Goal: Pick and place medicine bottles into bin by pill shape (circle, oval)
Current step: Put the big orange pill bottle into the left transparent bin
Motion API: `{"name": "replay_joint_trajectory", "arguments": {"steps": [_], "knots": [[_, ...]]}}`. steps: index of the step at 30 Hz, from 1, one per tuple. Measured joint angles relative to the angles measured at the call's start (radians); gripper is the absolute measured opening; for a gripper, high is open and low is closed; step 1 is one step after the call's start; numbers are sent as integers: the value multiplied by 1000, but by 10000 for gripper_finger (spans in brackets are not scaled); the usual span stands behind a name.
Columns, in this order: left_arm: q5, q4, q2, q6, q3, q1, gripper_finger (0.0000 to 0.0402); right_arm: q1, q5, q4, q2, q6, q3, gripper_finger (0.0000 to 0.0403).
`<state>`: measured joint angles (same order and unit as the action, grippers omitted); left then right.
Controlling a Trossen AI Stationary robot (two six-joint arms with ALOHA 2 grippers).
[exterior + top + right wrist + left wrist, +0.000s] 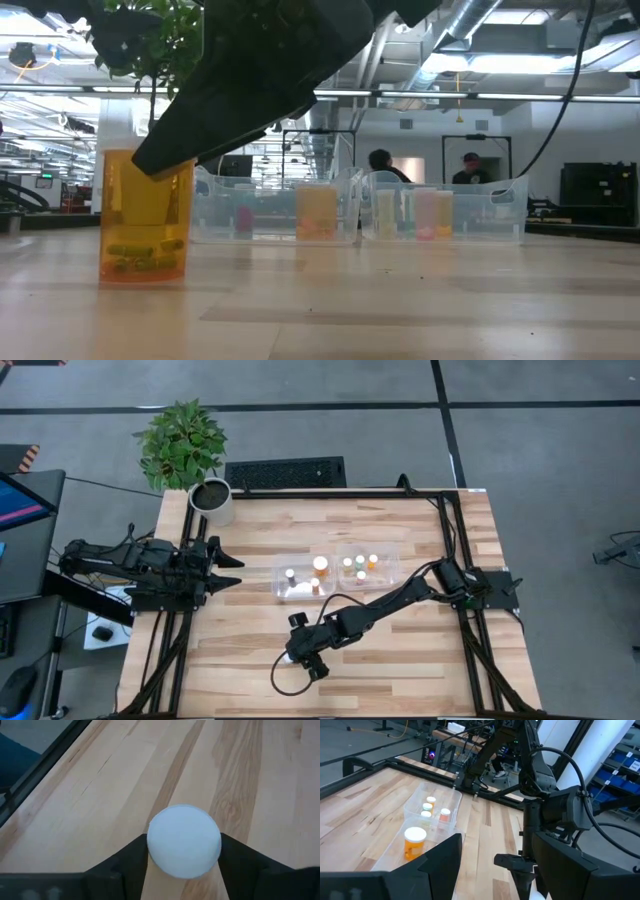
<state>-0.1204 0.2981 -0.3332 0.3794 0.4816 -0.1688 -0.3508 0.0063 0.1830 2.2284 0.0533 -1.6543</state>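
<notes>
The right gripper [184, 851] clasps the white-capped orange plastic medicine bottle [145, 215], upright on the wooden table [420, 660]. Lift vertically, keeping it upright. The clear plastic bins [336, 573] lie beyond. The left gripper [228, 570] waits, spread.

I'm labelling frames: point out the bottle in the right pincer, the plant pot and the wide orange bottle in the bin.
bottle [184, 841], right wrist view, white cap.
plant pot [213, 501], high view, rim.
wide orange bottle [414, 843], left wrist view, body.
</notes>
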Motion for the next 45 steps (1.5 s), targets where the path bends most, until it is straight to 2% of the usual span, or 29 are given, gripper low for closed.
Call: {"name": "replay_joint_trajectory", "arguments": {"steps": [5,10,18,24,31,35,45], "knots": [[0,0,0,1,0,0,235,0,0,-2,0,4,0,206],[0,0,0,2,0,0,235,8,-2,10,-19,21,0,212],[0,2,0,3,0,0,235,64,-1,133,-189,105,1,216],[0,5,0,2,0,0,235,148,46,243,-340,138,0,216],[0,5,0,-16,0,0,235,248,30,305,-398,152,7,218],[0,4,0,-33,0,0,235,303,-103,192,-395,165,107,215],[0,-1,0,-56,0,0,235,390,-113,-198,-395,123,358,219]]}}
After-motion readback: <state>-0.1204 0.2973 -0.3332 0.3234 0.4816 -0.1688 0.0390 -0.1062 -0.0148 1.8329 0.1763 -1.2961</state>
